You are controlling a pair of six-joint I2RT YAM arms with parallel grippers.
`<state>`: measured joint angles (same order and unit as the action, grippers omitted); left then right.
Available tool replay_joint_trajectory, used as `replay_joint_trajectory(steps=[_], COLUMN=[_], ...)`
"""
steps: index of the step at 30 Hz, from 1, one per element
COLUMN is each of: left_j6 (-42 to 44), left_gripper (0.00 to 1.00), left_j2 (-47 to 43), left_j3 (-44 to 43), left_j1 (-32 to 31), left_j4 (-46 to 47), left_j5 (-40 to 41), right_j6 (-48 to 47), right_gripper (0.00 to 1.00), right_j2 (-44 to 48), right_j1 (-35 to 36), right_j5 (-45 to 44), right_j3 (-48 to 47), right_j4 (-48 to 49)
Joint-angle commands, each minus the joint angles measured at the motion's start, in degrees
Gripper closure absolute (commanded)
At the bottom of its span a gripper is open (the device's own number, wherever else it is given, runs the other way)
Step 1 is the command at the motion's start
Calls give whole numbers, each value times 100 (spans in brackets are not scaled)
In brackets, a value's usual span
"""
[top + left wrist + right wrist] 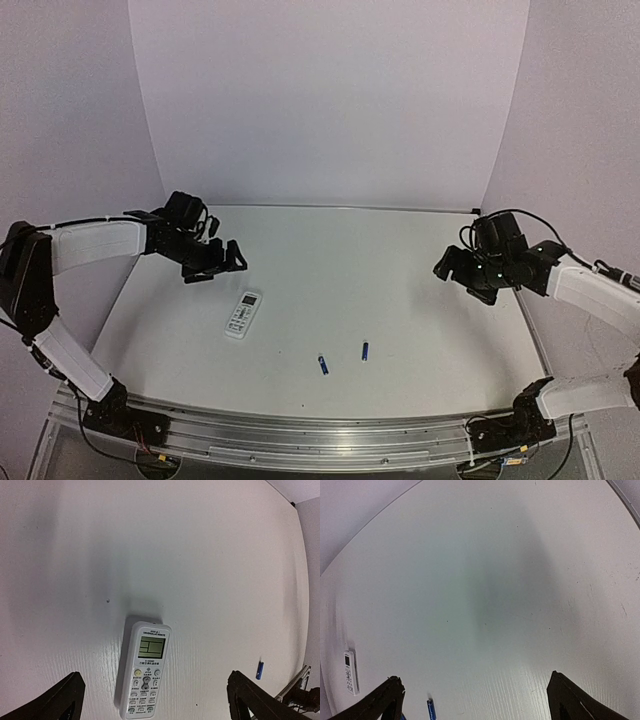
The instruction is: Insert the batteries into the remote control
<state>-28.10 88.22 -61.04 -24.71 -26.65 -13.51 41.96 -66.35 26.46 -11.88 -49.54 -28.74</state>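
The white remote control (243,313) lies face up on the table, screen end away from the arms; the left wrist view shows it (145,670) between my left fingers, below them. My left gripper (222,262) hovers open just behind the remote, holding nothing. Two small blue batteries (322,365) (365,351) lie apart near the table's front middle; one battery (430,709) shows at the bottom of the right wrist view, one (260,669) at the right of the left wrist view. At the table's right side my right gripper (453,268) stands open and empty, far from the batteries.
The white table (400,290) is closed in by pale walls at the back and both sides. A metal rail (320,440) with the arm bases runs along the near edge.
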Motion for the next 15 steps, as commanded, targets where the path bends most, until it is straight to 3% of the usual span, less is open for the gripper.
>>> replay_joint_trajectory(steps=[1,7,15], left_j6=[212,476,611], left_gripper=[0,0,3], left_j2=[450,1011,1361], left_j3=[-152,-485,-539], left_j1=[-371,-948,-1042], left_j4=[64,-223,-364], left_j5=[-1,539,613], right_j6=[105,26,-162], right_gripper=[3,3,3], right_j2=[137,172,332], right_j1=[12,15,13], right_j5=[176,202,207], right_j3=[128,187,248], right_j4=[-70,-72,-73])
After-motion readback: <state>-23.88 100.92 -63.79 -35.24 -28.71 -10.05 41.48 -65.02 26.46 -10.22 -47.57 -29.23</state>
